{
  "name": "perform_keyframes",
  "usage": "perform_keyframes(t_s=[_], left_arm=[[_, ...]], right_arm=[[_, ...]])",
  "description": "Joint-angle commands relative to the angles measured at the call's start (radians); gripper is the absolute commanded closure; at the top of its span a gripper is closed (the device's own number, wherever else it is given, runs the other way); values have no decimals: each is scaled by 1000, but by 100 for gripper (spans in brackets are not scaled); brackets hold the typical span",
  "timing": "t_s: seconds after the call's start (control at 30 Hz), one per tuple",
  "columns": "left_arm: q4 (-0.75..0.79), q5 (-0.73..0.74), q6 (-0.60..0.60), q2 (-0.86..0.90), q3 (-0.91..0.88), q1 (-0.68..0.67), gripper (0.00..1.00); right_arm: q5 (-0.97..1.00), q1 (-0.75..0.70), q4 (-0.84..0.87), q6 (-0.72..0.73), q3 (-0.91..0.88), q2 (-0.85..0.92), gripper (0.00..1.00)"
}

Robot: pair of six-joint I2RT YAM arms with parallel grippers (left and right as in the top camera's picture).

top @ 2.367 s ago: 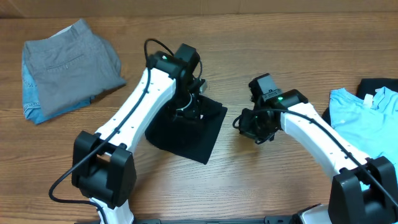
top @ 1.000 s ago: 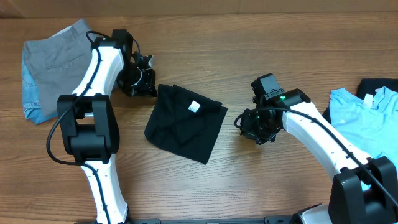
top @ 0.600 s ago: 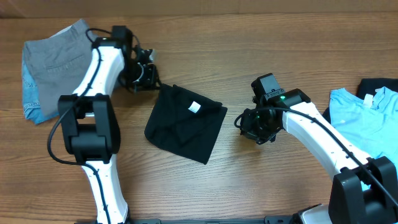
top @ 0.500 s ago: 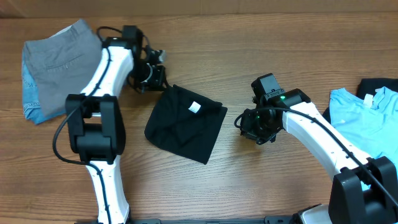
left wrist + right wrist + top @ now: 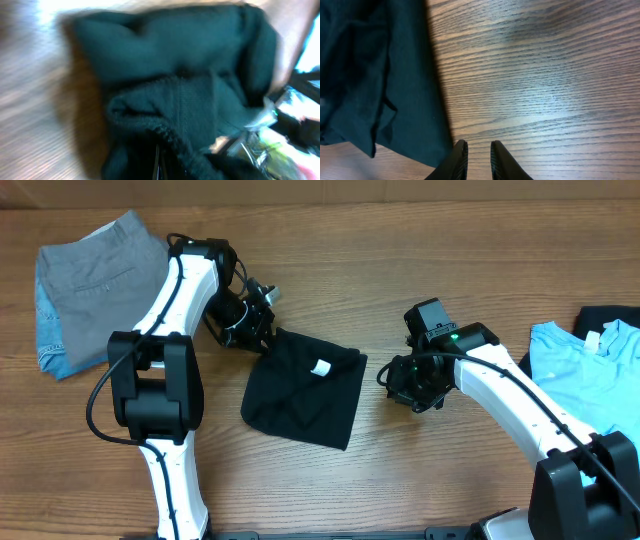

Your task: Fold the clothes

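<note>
Far-left corner of the surface (image 5: 400, 250): folded grey trousers (image 5: 110, 280) lying on a blue patterned cloth (image 5: 50, 345), well apart from the work. Left end effector (image 5: 254, 328) is clenched on the far-left corner of the folded black T-shirt (image 5: 300, 395), which lies near mid-surface with its white label (image 5: 321, 367) up; the wrist view is blurred but shows fabric bunched at the fingers. Right end effector (image 5: 477, 146) sits just off the shirt's right edge, jaws slightly parted and holding nothing, and a light blue T-shirt (image 5: 580, 375) lies at the right edge over a dark garment (image 5: 605, 315).
</note>
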Motion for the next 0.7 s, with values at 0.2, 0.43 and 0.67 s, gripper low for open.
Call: perform_keyframes(t_s=[0.2,0.43,0.67], left_arm=[[-160,146,215,-97,0,-124,90],[-168,-66,107,-102,-5,-260,96],[-70,-280,-37,-250,-3,-212,66]], right_arm=[[11,-2,5,-7,23,-17,80],[36,-2,3,-8,23,-17,80],[37,-2,2,-8,23,-17,80]])
